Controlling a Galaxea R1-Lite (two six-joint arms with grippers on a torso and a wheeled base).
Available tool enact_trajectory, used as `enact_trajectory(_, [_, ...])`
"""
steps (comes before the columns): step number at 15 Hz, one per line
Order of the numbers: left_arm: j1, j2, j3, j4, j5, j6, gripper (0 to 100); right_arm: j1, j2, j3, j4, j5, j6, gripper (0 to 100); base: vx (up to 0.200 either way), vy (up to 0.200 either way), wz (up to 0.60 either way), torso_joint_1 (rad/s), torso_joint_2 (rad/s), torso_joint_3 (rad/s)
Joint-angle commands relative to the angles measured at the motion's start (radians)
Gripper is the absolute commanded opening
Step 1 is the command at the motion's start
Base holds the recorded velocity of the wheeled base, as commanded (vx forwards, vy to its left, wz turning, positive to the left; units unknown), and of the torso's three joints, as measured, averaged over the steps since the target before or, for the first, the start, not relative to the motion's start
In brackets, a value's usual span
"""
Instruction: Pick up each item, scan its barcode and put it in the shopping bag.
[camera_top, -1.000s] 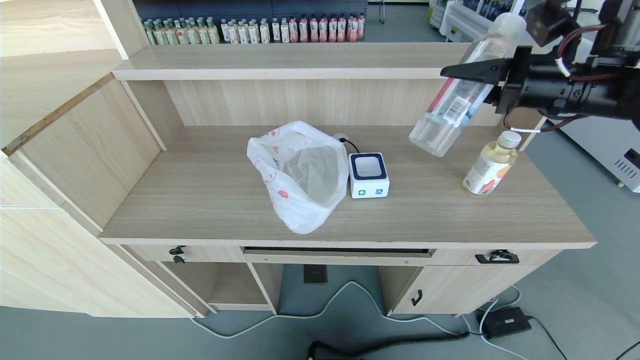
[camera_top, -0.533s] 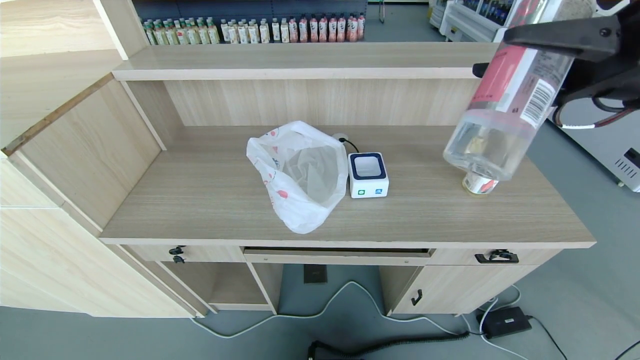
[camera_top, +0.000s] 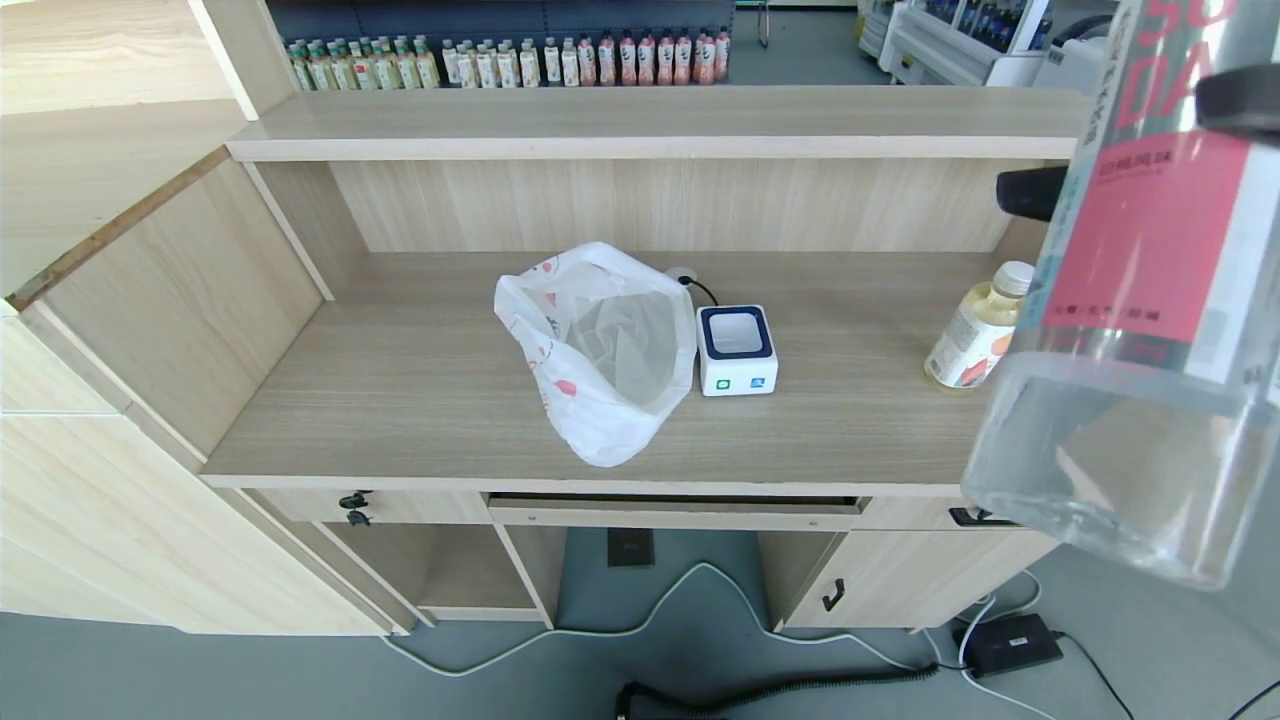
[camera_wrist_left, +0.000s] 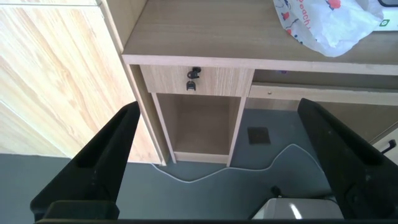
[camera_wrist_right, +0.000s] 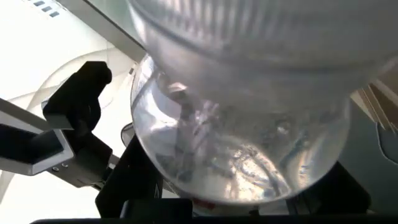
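Our right pincer (camera_top: 1130, 145) clamps the clear bottle (camera_top: 1130, 330) up at the table's (camera_top: 400, 400) four o'clock; our left pincer (camera_wrist_left: 219, 112) gapes empty. The bag (camera_top: 600, 350) sits at the scanner's (camera_top: 738, 350) nine o'clock.

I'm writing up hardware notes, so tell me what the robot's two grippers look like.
Both are matte black. The left gripper has two broad, flat fingers that narrow toward blunt tips. The right gripper has smooth black fingers with rounded ends, and blocky black brackets behind them. No markings can be made out.
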Motion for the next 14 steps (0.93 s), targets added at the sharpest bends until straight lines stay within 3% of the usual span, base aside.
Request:
enact_trajectory(1, [0.000,0.000,0.000,-0.001,0.000,0.000,100,0.013,-0.064,0.066,0.000,-0.011,-0.003,0,0.000,0.000,0.00,0.000,0.00,0.000])
enact_trajectory(7, [0.000,0.000,0.000,-0.001,0.000,0.000,100,0.034,-0.079,0.075,0.000,-0.169,-0.004,0,0.000,0.000,0.00,0.000,0.00,0.000])
enact_trajectory(11, [0.000,0.000,0.000,-0.001,0.000,0.000,100,0.171,-0.059,0.067,0.006,-0.486,-0.003,0,0.000,0.000,0.00,0.000,0.00,0.000])
enact_trajectory(14, [0.000,0.000,0.000,-0.001,0.000,0.000,100,0.241,-0.071,0.061,0.060,-0.520,0.002,0,0.000,0.000,0.00,0.000,0.00,0.000])
